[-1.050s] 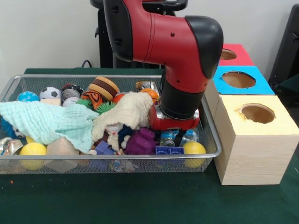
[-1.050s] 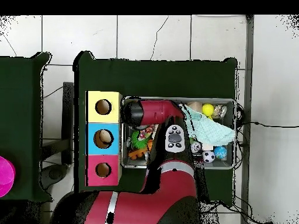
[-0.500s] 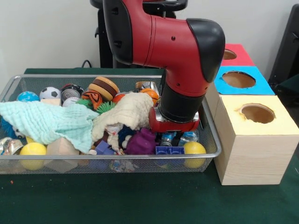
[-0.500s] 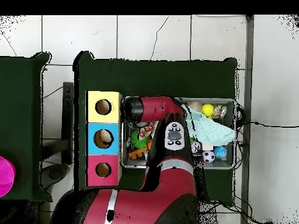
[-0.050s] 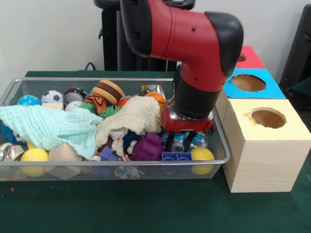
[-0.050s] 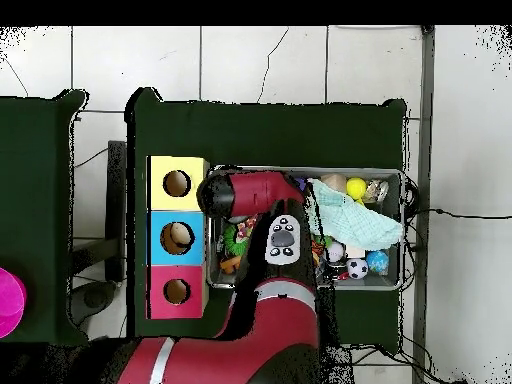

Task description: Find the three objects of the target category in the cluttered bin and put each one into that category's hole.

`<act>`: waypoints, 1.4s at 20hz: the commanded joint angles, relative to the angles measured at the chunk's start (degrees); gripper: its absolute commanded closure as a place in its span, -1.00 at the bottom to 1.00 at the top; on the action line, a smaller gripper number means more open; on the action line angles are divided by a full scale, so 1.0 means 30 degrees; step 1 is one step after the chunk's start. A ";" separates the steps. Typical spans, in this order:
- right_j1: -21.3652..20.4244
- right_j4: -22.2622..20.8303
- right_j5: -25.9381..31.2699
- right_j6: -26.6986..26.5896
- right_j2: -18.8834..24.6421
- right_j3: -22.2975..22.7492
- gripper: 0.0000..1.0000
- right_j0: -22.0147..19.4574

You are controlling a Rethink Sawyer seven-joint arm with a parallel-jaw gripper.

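The arm (image 5: 189, 43) is glossy red with black trim — a fat red link ends in a rounded black cap at the elbow, and a small dark screw dot sits on the red shell just left of that cap. Below the elbow a smooth black cylinder forms the wrist, and beneath the cylinder a flat red flange closes it off. From overhead the arm (image 6: 262, 195) shows a pale grey oval panel with dark buttons — just below the red link — and a white stripe runs along the broad red base segment.
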 commanded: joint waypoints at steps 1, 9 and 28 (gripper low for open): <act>-0.3356 0.0044 -0.2760 0.5513 -0.1071 0.4218 1.00 0.1203; -0.4768 0.0788 -0.6214 0.5695 -0.1176 0.6181 1.00 0.1449; -0.6080 0.4569 -0.0748 0.5318 -0.1210 0.8675 1.00 0.2300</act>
